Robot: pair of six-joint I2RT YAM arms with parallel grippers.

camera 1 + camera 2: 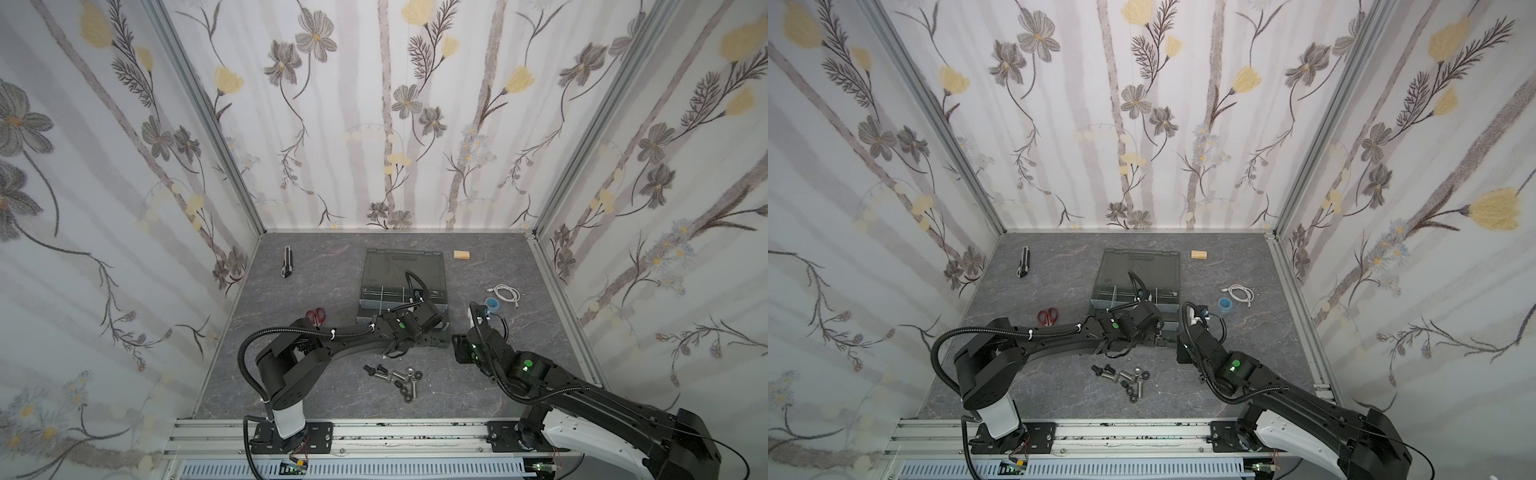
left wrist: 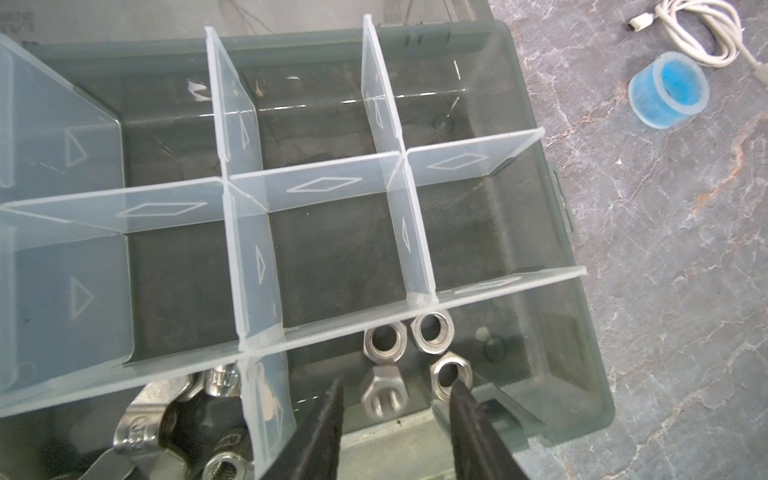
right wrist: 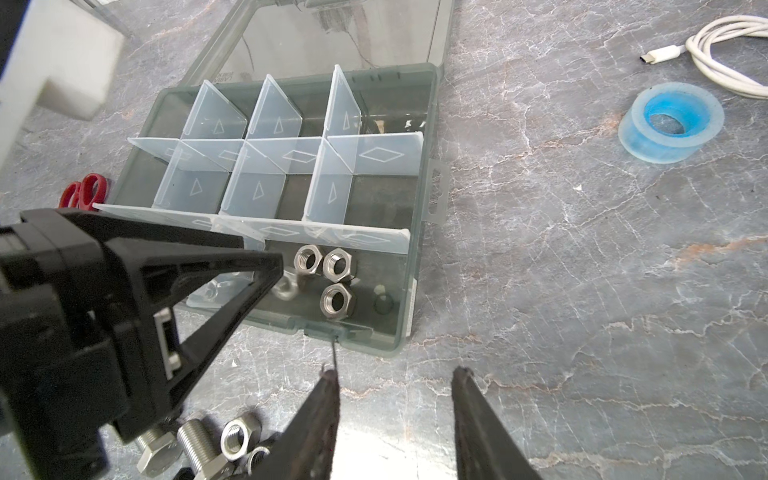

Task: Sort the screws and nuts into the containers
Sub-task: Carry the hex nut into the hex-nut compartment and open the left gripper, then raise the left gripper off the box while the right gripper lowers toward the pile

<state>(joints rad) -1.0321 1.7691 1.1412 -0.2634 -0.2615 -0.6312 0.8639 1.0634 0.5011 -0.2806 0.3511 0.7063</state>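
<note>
I see the left gripper [image 2: 397,384] hanging over the near right corner compartment [image 2: 519,332] of the case [image 2: 582,374]. Its jaws are apart and hold nothing. Four silver nuts [image 2: 432,332] lie on the floor of this compartment, and one of them, which seems tilted, is right under the gap between the jaws. In the next compartment, on the other side of a pale divider [image 2: 266,399], lie shiny wing nuts [image 2: 149,419].

The right gripper [image 3: 397,374] hovers over the bare counter [image 3: 582,332], just in front of the case edge. Its jaws are apart too, with nothing between them.

More screws [image 3: 195,440] and nuts, silver and black, lie in a loose heap on the counter between the two arms, apart from the case.
</note>
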